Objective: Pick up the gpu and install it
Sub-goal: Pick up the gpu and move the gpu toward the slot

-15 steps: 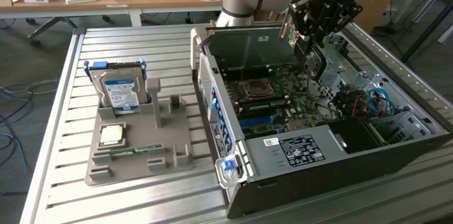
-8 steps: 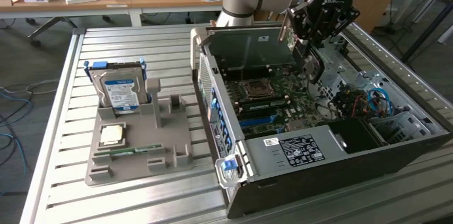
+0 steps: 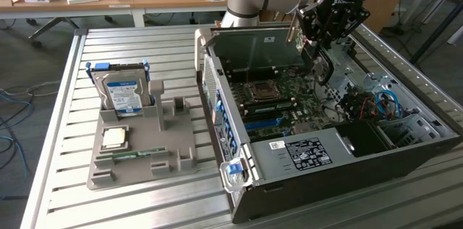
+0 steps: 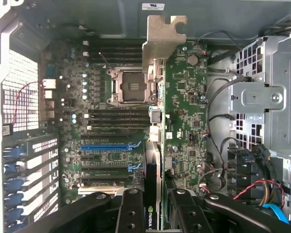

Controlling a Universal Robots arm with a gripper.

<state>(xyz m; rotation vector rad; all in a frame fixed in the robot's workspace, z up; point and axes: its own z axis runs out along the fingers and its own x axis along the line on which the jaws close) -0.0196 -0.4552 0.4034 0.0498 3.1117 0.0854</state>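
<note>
The hand [image 3: 320,55] is pinching the gpu [image 3: 320,69] between its black fingers [image 4: 131,211], holding the card on edge over the motherboard [image 3: 278,96] of the open computer case [image 3: 405,147] that lies on the slatted metal desk [image 3: 65,196]. In the wrist view the gpu [image 4: 156,145] shows edge-on, its metal bracket [image 4: 162,39] at the far end near the case wall, with the empty CPU socket [image 4: 131,86] and a blue expansion slot [image 4: 109,145] just beside it. Well apart, on the exterior view's left, a grey holder [image 3: 173,156] carries a hard drive [image 3: 124,96] standing upright, a CPU chip [image 3: 114,138] and a green RAM stick [image 3: 130,156].
</note>
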